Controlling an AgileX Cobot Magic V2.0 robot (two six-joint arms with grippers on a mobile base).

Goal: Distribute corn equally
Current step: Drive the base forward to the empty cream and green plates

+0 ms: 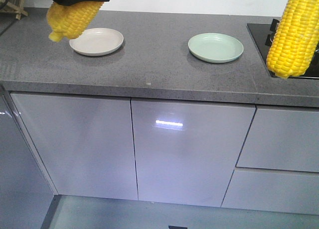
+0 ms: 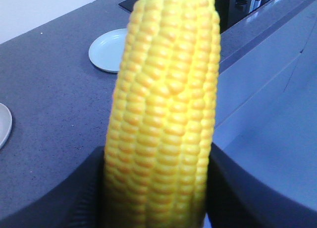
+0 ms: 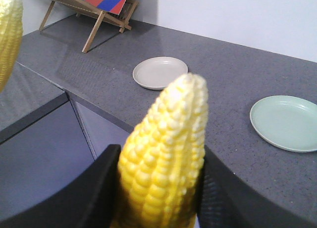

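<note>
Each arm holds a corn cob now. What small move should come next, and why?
Probably lower the left gripper so its corn settles on the beige plate: the cob hangs at that plate's left rim, and the plate is bare.

Bright, even indoor light falls from above; the beige plate (image 1: pixel 96 41) throws only a faint shadow on the counter (image 1: pixel 149 59). A white strip of glare sits on the glossy cabinet door (image 1: pixel 169 123). In both wrist views the near corn (image 2: pixel 166 114) is soft and out of focus.
</note>
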